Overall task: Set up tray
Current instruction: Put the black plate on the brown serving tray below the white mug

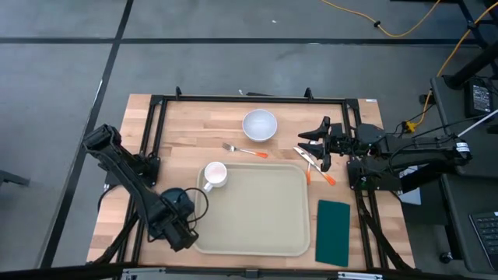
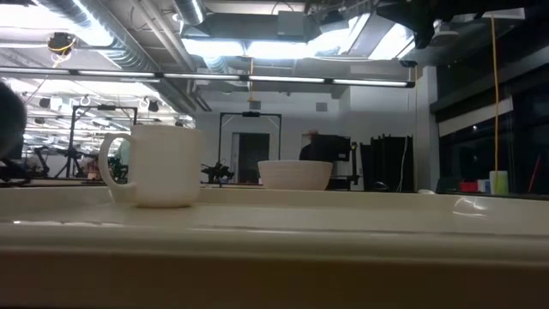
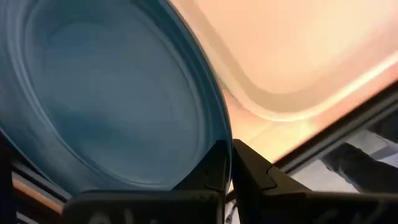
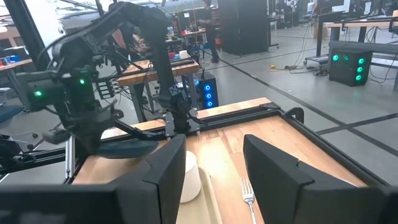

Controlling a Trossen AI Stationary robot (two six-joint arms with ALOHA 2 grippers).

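Large cream rectangular plastic tray [image 1: 253, 208] lies on the wooden bench [image 1: 194, 124] | on tray: only white ceramic mug [image 1: 215, 175] | left gripper [image 3: 226, 163] fingers clamped on dark teal round plate [image 3: 106, 93] rim beside tray | right gripper [image 4: 214, 171] fingers apart above orange-handled cutlery [image 1: 315, 163] | white bowl [image 1: 259, 124], fork [image 1: 245, 150], dark green napkin [image 1: 333, 231] not yet on the tray | setup looks early

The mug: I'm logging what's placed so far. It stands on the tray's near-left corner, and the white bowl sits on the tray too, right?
Not quite. The mug does stand on the tray, but the white bowl sits on the bare wooden table beyond the tray, as the high view shows.
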